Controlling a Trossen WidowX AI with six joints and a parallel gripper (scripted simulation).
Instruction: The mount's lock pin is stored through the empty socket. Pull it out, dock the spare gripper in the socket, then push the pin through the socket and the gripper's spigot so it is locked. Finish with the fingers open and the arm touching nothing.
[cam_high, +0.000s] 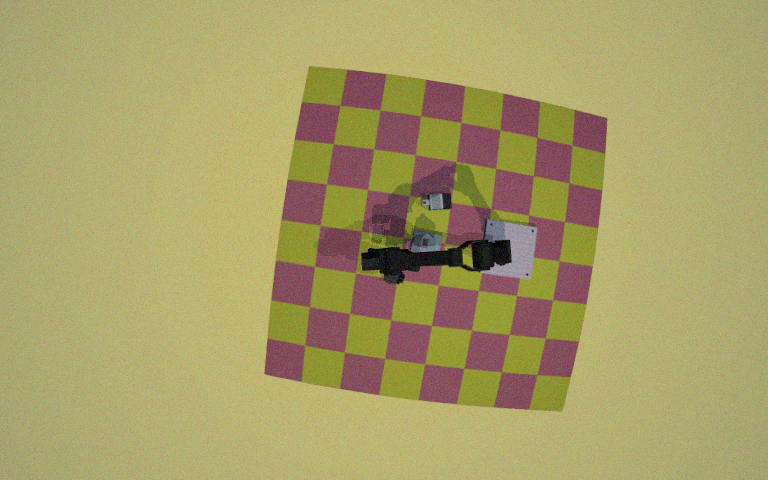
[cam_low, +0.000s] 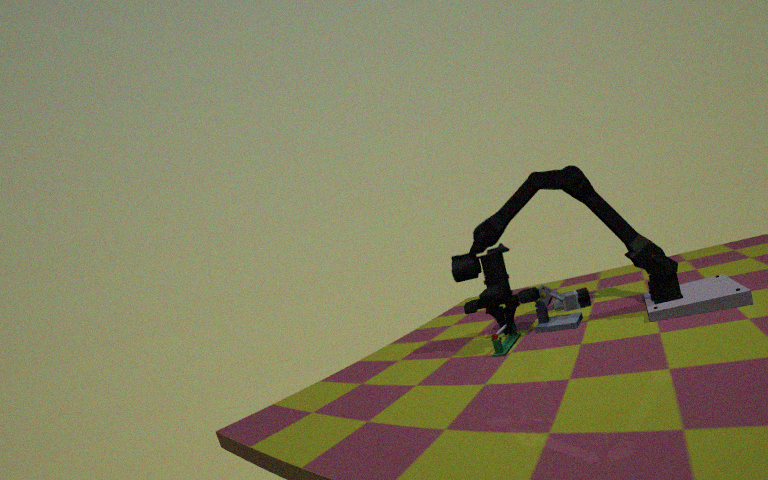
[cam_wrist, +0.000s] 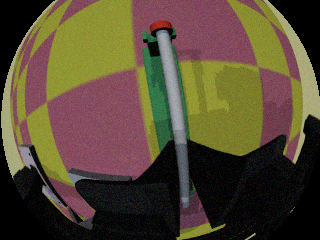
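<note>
My gripper (cam_low: 506, 329) (cam_wrist: 176, 144) points down and is shut on the lock pin (cam_low: 501, 330) (cam_wrist: 173, 95), a pale rod with a red head. The pin lies lengthwise over the green rack (cam_low: 507, 346) (cam_wrist: 156, 95), its head close to the top of one upright. Whether it rests in the rack's notches is unclear. The mount (cam_high: 421, 241) (cam_low: 559, 323) stands beside the hand, on the arm-base side; no pin is visible in its socket, though the view is small. The spare gripper (cam_high: 438, 201) (cam_low: 570, 300) lies beyond the mount, grey with a black end.
The arm's pale base plate (cam_high: 521, 249) (cam_low: 702, 295) is at the right. The arm arches over the pink and yellow checkered board and partly covers the mount from above. The board's near edge shows at lower left in the exterior view.
</note>
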